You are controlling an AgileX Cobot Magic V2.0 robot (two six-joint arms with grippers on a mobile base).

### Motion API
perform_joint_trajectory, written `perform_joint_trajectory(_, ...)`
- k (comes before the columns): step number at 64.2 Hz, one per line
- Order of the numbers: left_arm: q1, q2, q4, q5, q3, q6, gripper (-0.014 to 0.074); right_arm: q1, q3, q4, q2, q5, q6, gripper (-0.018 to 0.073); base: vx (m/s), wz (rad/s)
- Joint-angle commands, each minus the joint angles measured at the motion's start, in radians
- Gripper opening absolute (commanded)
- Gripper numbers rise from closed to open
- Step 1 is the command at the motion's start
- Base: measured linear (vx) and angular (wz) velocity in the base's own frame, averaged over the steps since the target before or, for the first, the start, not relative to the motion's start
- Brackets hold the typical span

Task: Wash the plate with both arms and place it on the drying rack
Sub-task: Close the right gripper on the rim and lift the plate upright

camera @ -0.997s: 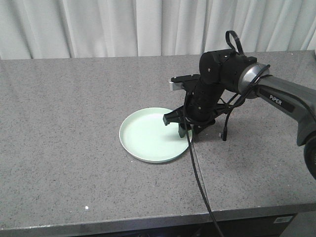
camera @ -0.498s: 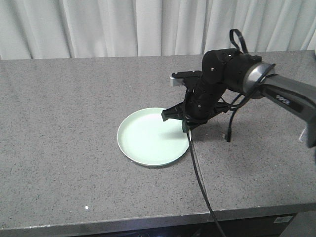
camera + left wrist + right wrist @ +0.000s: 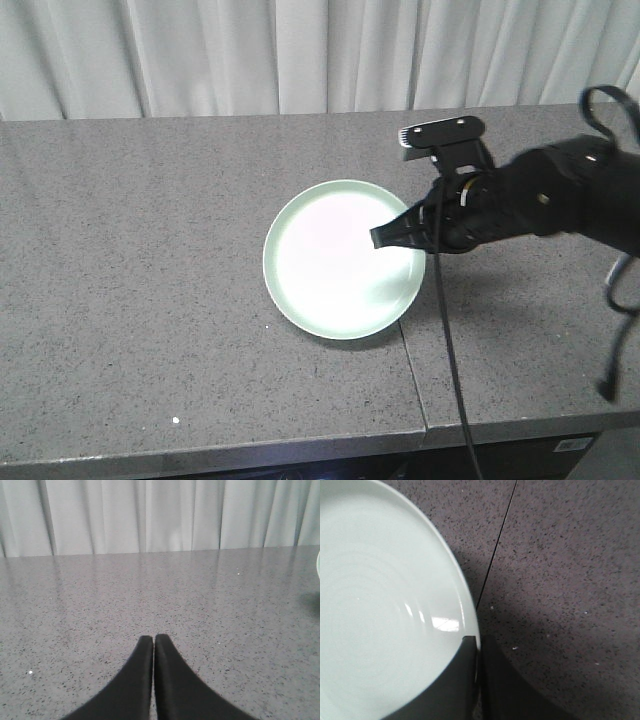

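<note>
- Front view: a grey speckled counter (image 3: 150, 250) runs below white curtains (image 3: 200, 50). A glossy mint-green plate (image 3: 330, 260) is over the middle of the counter, and the right gripper (image 3: 395, 235) is at its right rim.
- Left wrist view: the left gripper (image 3: 153, 639), fingers pressed together and empty, is well left of the plate.
- Right wrist view: the right gripper (image 3: 479, 642) pinches the plate's rim beside the counter seam (image 3: 495, 565).

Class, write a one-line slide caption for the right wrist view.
Right gripper clamps the rim of the mint-green plate over the grey countertop.
</note>
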Motion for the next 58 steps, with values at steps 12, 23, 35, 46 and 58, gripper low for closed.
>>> perform_joint_trajectory(12, 0.000, -0.016, 0.000, -0.073, 0.016, -0.011, -0.0002, -0.006, 0.226, -0.014, -0.271, -0.349, -0.046, -0.0008, 0.00, 0.00)
perform_joint_trajectory(23, 0.000, -0.016, 0.000, -0.073, 0.016, -0.011, -0.0002, -0.002, 0.369, -0.014, -0.379, -0.484, -0.058, -0.0006, 0.00, 0.00)
perform_joint_trajectory(35, 0.000, -0.016, 0.000, -0.073, 0.016, -0.011, -0.0002, -0.002, 0.517, -0.014, -0.465, -0.644, -0.058, -0.0005, 0.00, 0.00)
perform_joint_trajectory(46, 0.000, -0.016, 0.000, -0.073, 0.016, -0.011, -0.0002, -0.002, 0.624, -0.014, -0.515, -0.751, -0.056, -0.0005, 0.00, 0.00)
perform_joint_trajectory(58, 0.000, -0.016, 0.000, -0.073, 0.016, -0.011, -0.0002, -0.002, 0.641, -0.014, -0.514, -0.759, -0.057, -0.0005, 0.00, 0.00)
